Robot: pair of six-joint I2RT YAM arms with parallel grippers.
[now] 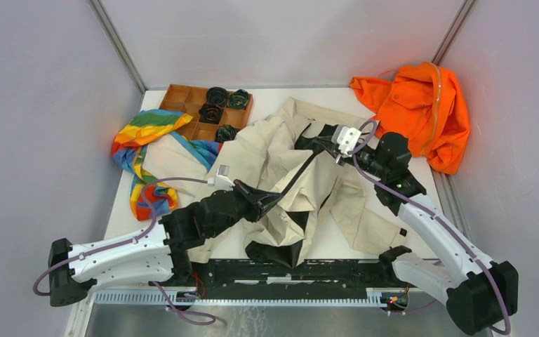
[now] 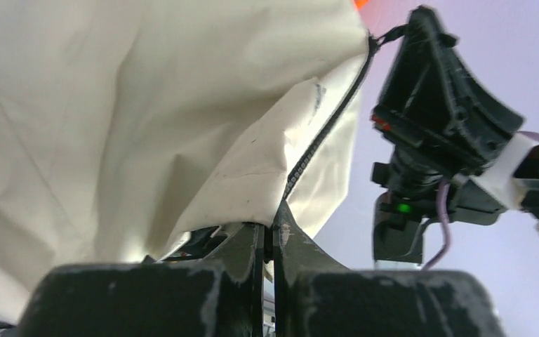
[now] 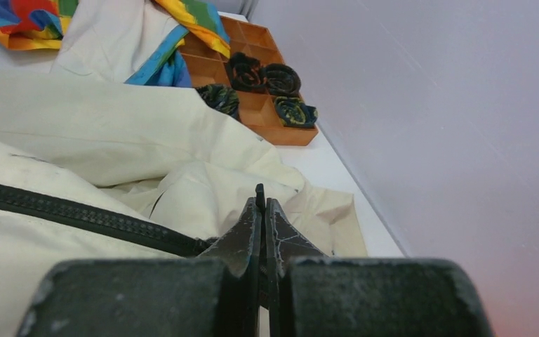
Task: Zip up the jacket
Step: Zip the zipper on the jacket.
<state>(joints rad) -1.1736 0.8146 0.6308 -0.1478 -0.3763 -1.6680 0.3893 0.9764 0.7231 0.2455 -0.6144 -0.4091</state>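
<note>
Top external view shows you the cream jacket (image 1: 267, 151) crumpled in the middle of the bench (image 1: 274, 93). Its dark zipper (image 1: 296, 175) is stretched between your claws. The left claw (image 1: 276, 199) is clamped on the zipper's lower end and the right claw (image 1: 314, 146) on its upper end. A rainbow cloth (image 1: 147, 130), a wooden tray (image 1: 196, 105) and an orange garment (image 1: 421, 105) lie around it.

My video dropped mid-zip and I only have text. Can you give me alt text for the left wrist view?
The left pincer, shut at bottom centre, pinches the edge of the cream jacket, whose fabric fills the left of the picture. The dark zipper climbs from the pincer's tips up and to the right, toward the black right arm.
</note>
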